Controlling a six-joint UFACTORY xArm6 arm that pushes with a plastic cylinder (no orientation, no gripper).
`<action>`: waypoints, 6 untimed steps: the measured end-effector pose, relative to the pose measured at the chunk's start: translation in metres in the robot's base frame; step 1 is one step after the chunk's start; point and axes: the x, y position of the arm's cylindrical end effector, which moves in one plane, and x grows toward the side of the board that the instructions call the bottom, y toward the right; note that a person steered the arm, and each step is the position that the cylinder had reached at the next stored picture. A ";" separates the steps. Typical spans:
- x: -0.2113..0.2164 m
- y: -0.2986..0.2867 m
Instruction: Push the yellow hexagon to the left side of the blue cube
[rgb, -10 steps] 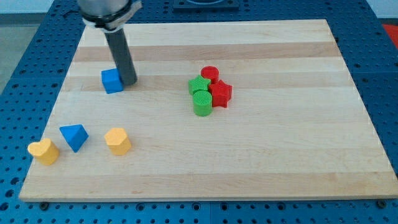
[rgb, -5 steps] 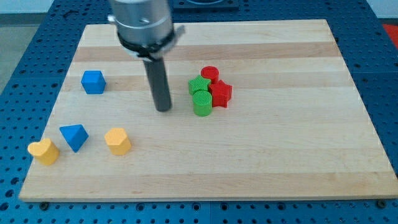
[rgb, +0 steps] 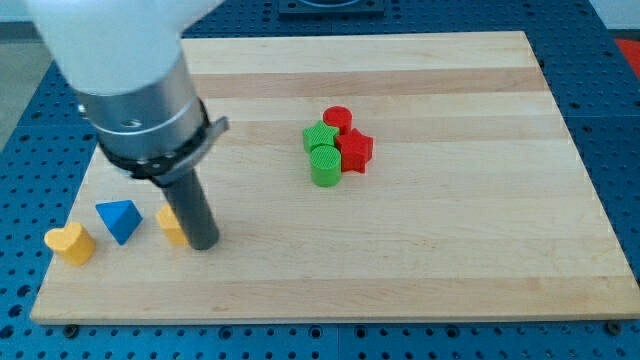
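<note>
My tip (rgb: 204, 243) rests on the board at the lower left, touching the right side of the yellow hexagon (rgb: 170, 225), which the rod partly covers. The blue cube is hidden behind the arm's body in the upper left. A blue triangular block (rgb: 118, 220) lies just left of the hexagon. A yellow heart (rgb: 70, 243) lies further left, near the board's edge.
A tight cluster sits right of centre: red cylinder (rgb: 337, 118), green star (rgb: 319, 136), red star (rgb: 355, 150), green cylinder (rgb: 324, 166). The wooden board's (rgb: 450, 240) left edge runs close to the yellow heart.
The rod has swung from beside the blue cube, through the board's middle, down to the right side of the yellow hexagon. The blue cube slid left and is now hidden by the arm.
</note>
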 end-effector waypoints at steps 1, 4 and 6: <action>-0.011 -0.021; -0.067 -0.053; -0.063 -0.032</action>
